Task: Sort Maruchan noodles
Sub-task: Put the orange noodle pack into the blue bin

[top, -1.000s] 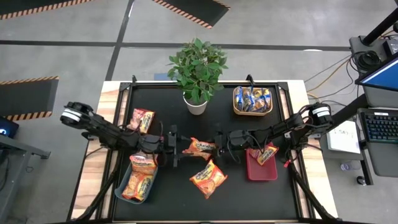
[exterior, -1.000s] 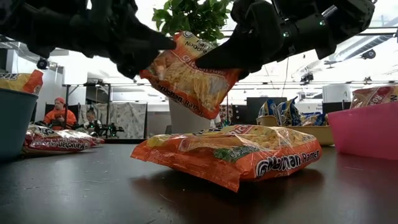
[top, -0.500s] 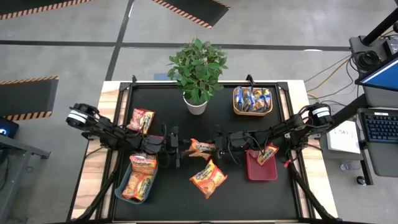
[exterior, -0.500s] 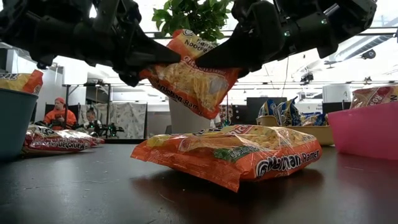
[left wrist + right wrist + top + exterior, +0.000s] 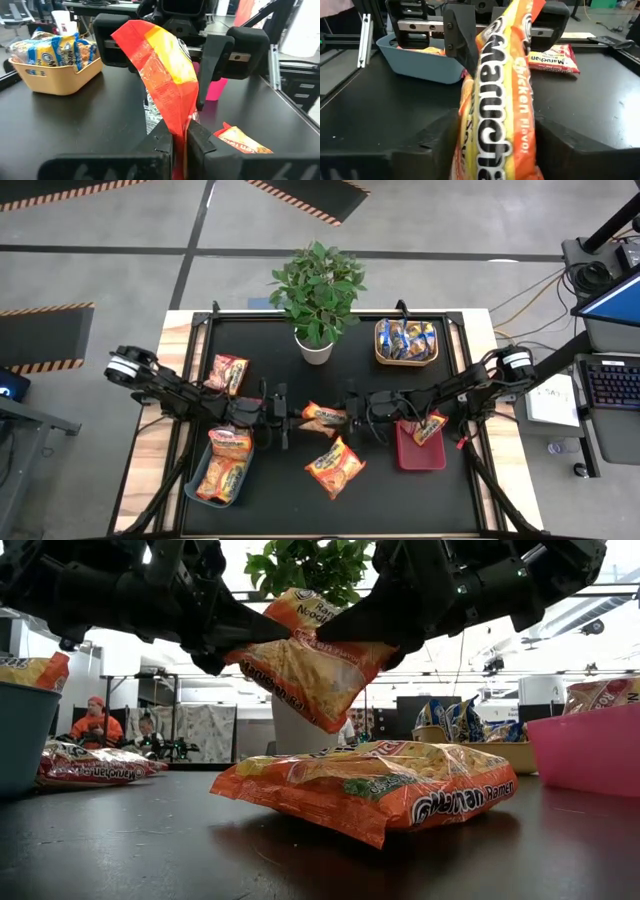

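I am working over the black table, and I am placing everything by the potted plant at its far edge.

Well to the left of the plant and nearer me, a red-pink packet is lying flat on the table. Nearer still, the grey-blue bin is holding orange packets.

Just in front of the plant, above the table's middle, my left gripper is pinching the left edge of an orange noodle packet, its fingers pressed together on the thin plastic. The packet is hanging in the air between my two grippers, tilted, clear of the surface. My right gripper is sitting at the packet's right end with its fingers spread to either side of the wrapper; I cannot tell whether they are touching it.

Below the held packet, a second orange packet is lying flat on the table.

To the right of the plant, a tan basket is holding blue-and-yellow packets. In front of that basket, the red bin is holding one orange packet leaning against its wall.
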`<state>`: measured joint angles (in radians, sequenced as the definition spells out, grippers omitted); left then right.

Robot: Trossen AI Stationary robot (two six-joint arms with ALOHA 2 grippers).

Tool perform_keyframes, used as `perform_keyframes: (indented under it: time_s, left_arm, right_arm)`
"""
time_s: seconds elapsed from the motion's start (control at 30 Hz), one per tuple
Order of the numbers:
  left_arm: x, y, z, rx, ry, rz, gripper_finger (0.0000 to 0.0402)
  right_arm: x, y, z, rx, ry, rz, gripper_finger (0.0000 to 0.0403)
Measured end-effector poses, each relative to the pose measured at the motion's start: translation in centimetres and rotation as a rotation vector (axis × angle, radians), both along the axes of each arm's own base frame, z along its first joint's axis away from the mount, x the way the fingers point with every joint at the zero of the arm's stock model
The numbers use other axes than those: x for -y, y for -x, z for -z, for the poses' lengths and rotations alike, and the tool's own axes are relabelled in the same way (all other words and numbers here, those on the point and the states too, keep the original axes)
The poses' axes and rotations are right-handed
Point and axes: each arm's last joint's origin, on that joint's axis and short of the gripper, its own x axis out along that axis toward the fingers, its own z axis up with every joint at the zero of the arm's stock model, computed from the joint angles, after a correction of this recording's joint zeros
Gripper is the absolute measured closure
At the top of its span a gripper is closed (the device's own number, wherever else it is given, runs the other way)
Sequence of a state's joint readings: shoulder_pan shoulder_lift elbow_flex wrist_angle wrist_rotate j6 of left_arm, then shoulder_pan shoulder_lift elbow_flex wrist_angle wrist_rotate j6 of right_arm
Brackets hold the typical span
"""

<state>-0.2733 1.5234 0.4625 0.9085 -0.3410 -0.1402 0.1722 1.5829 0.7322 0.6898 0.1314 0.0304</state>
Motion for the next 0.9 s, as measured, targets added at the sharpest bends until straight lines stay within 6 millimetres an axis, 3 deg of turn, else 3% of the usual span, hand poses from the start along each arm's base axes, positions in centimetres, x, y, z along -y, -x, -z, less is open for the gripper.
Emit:
perform_keyframes:
  time_s: [0.23, 0.47, 0.67, 0.9]
  left_arm:
    - [0.3, 0.4, -1.3, 0.040, 0.025, 0.106, 0.0400]
    - [0.8, 1.1, -4.8, -0.010, 0.045, 0.167, 0.0400]
    - [1.9, 1.1, -9.3, -0.277, -0.024, 0.257, 0.0401]
    - [3.2, 2.9, -15.5, -0.622, -0.045, 0.274, 0.0401]
  right_arm:
    - [0.2, 1.2, -2.1, -0.015, -0.002, -0.002, 0.0131]
    - [0.6, 3.8, -5.2, -0.053, -0.014, -0.002, 0.0096]
    - [1.0, 5.5, -6.7, -0.059, -0.010, 0.006, 0.0099]
    - [1.1, 6.2, -6.3, -0.098, -0.020, 0.010, 0.0109]
